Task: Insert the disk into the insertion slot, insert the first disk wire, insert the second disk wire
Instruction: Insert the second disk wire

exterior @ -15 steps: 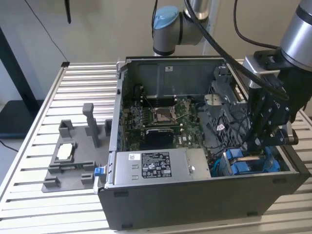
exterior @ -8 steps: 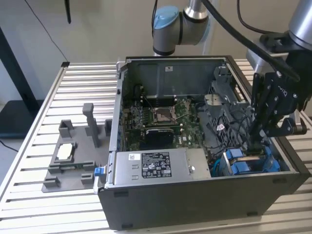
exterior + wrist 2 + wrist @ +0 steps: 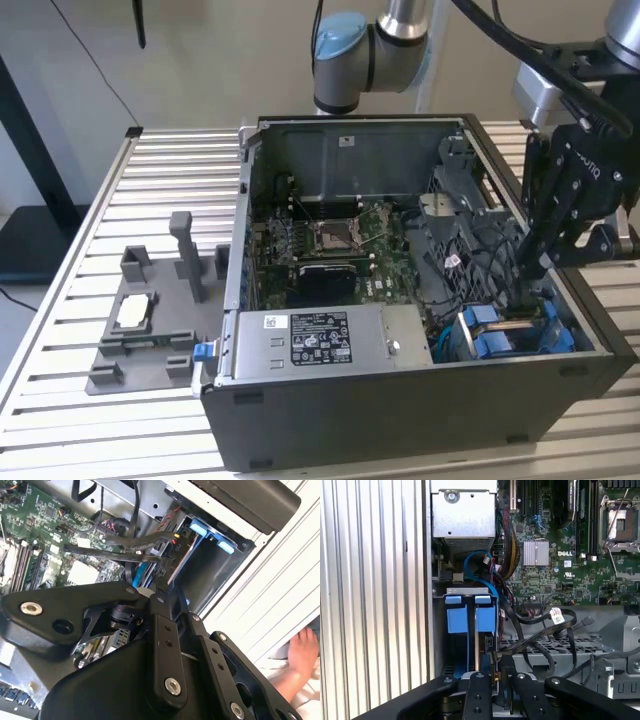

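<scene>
The disk sits on edge inside the insertion slot point(image 3: 467, 591) at the case's front corner. Its blue carrier tabs point(image 3: 457, 617) stick up there; in the exterior view the carrier point(image 3: 490, 335) is at the lower right. My gripper point(image 3: 535, 268) reaches down into the case right at the disk's inner end. In both wrist views its fingers point(image 3: 480, 690) come together on a black wire connector point(image 3: 490, 645) against the disk's edge. The black wire point(image 3: 130, 542) runs from the gripper point(image 3: 162, 567) back over the board. The disk's own body is mostly hidden by carrier and cage.
A grey power-supply box point(image 3: 320, 335) lies along the case's front wall, and the motherboard point(image 3: 330, 240) is behind it. Loose black cables point(image 3: 545, 625) loop over the fan cage. A grey fixture tray point(image 3: 150, 320) stands on the slatted table. A person's hand point(image 3: 302, 650) rests outside the case.
</scene>
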You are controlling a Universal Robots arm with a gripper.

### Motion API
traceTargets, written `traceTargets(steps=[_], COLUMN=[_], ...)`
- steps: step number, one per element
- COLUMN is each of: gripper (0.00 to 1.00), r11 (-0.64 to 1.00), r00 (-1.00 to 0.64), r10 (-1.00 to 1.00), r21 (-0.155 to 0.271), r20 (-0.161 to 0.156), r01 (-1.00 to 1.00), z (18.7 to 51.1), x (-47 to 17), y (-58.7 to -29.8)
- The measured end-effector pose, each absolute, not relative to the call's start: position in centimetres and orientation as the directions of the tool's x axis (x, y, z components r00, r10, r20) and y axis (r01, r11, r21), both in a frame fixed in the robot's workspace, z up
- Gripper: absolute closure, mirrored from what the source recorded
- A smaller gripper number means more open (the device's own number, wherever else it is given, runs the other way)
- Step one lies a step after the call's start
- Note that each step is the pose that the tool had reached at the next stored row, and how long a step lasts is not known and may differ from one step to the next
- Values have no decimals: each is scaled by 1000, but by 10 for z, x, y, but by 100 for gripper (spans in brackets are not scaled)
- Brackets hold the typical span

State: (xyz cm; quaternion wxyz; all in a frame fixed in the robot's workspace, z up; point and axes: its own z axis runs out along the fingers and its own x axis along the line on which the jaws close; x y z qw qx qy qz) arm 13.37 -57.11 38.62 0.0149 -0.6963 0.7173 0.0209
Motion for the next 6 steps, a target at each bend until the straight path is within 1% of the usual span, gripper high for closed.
traceTargets(steps=[6], gripper=[76], r11=[31], r00=[-31], r10=[-998], r21=[8], r20=[-50], r01=[-999], z=[386], x=[134], y=[-571])
